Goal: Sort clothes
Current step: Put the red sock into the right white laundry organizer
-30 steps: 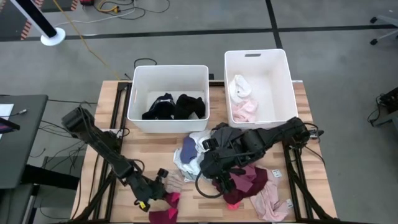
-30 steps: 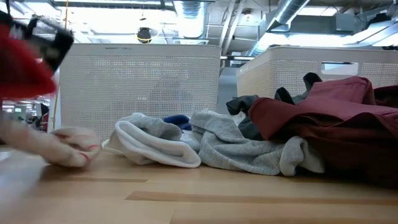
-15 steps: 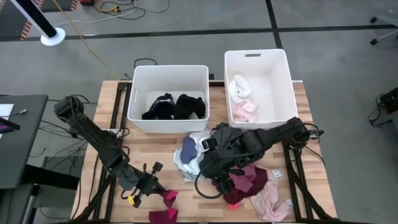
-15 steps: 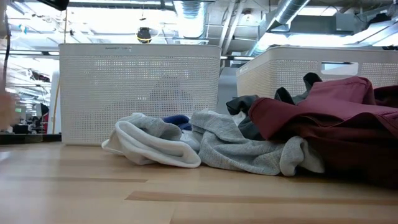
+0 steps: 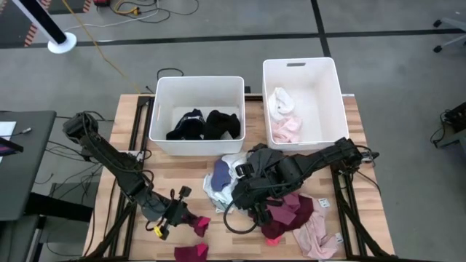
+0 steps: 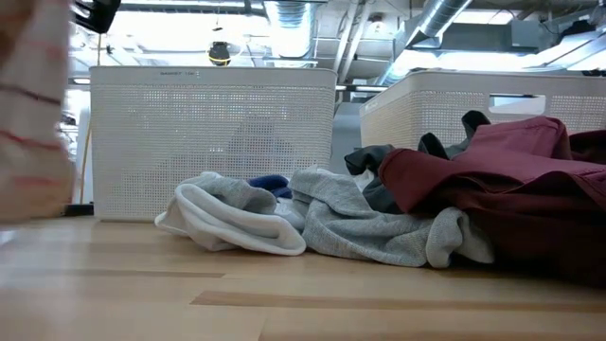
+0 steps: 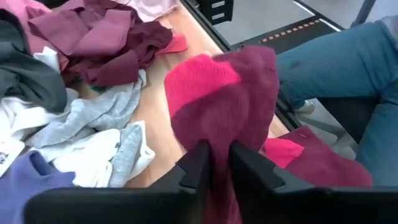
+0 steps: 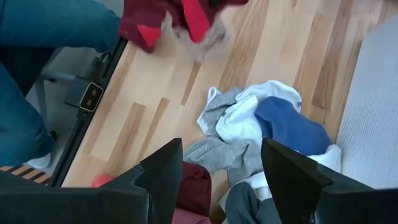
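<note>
**Inspector:** Clothes [image 5: 280,207] lie heaped on the near half of the tabletop [image 5: 186,175], in front of two white bins. Left bin [image 5: 196,91] holds dark garments [image 5: 204,125]; right bin [image 5: 302,76] holds white and pale pink ones [image 5: 284,116].

**Clerk:** Left arm?

**Inspector:** Left claw [image 5: 177,216] sits near the tabletop's front left corner, jaws narrow and pinched on a pink and maroon piece [image 7: 224,106]. From the left wrist view the fabric is held between the fingertips [image 7: 194,165], so the contact itself is visible. A second maroon and pink item [image 5: 191,252] lies at the front edge, partly cut off by the frame.

**Clerk:** Right arm?

**Inspector:** Right claw [image 8: 221,180] hangs over the pile, jaws wide, nothing between them. Below it: a blue garment [image 8: 292,127], white and grey pieces [image 8: 249,112]. From above, the arm itself covers much of the heap.

**Clerk:** Low view?

**Inspector:** Grey and white cloth [image 6: 284,218] and a maroon garment [image 6: 511,185] show plainly. A pale blurred shape with red lines [image 6: 33,114] fills the left edge; I cannot identify it. A person's blue trouser leg [image 7: 348,62] shows beyond the tabletop's edge.
</note>
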Motion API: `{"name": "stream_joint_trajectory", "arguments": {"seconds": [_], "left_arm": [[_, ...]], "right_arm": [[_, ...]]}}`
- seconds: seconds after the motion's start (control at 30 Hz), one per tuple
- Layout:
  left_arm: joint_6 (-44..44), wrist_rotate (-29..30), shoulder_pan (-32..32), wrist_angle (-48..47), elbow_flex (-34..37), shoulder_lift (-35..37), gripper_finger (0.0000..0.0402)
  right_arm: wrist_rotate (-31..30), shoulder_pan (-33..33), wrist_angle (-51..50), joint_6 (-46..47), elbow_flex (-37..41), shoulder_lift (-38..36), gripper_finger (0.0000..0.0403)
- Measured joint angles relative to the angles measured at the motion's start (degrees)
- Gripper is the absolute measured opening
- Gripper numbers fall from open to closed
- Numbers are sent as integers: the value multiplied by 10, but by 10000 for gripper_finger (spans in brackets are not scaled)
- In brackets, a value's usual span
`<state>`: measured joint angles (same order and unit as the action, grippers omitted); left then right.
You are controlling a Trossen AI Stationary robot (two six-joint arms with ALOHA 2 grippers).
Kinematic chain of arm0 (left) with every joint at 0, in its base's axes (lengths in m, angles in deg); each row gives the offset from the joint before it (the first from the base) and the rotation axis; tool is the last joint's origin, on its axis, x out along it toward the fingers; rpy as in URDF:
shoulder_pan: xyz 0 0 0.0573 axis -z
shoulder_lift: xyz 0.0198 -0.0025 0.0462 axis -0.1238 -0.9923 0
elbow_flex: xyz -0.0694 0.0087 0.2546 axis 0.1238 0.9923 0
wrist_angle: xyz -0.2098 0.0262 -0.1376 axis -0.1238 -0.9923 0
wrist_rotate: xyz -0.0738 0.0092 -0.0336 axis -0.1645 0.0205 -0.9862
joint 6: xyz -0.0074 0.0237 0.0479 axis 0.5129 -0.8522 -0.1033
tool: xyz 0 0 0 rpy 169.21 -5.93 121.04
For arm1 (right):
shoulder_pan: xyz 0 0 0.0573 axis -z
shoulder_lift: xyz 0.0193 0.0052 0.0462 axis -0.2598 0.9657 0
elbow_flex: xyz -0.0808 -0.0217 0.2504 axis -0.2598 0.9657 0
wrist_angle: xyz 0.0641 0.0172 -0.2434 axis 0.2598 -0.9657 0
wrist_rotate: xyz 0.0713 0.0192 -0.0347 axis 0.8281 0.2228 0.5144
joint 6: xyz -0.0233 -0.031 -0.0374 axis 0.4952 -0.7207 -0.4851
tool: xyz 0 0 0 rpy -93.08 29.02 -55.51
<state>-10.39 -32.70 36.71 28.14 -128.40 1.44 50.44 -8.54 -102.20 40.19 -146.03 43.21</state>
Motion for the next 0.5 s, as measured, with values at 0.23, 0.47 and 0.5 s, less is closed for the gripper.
{"name": "stream_joint_trajectory", "arguments": {"seconds": [0.23,0.47,0.5], "left_arm": [[-7,2,-9,-8,0,0,95],[2,-43,-12,-5,0,-23,55],[6,-61,-11,-2,0,-37,58]], "right_arm": [[0,-4,-1,0,0,0,232],[0,-4,-1,0,0,0,232],[0,-4,-1,0,0,0,232]]}}
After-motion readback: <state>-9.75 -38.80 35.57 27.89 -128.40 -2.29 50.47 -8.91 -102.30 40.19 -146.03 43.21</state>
